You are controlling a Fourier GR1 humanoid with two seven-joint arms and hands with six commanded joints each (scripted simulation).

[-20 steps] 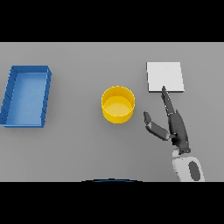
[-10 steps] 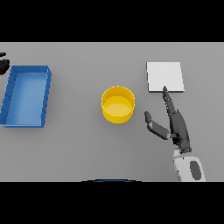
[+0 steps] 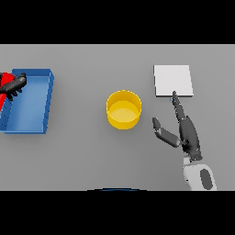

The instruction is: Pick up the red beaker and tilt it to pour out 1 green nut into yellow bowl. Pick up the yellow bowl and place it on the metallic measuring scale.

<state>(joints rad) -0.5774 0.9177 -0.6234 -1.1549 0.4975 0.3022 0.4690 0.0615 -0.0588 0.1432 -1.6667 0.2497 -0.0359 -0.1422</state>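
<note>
So far nothing is poured: left hand (image 3: 13, 84) grips the beaker (image 3: 4, 89); right hand (image 3: 186, 133), fingers open, idles; bowl (image 3: 124, 109) sits off the scale (image 3: 172, 80).

a flat, matte grey table surface (image 3: 92, 156) fills the whole view from edge to edge, evenly and softly lit, with only faint shadows. no walls, floor or windows show.

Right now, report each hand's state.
Left hand: fingers shut on the red beaker.
Right hand: open, holding nothing.
</note>
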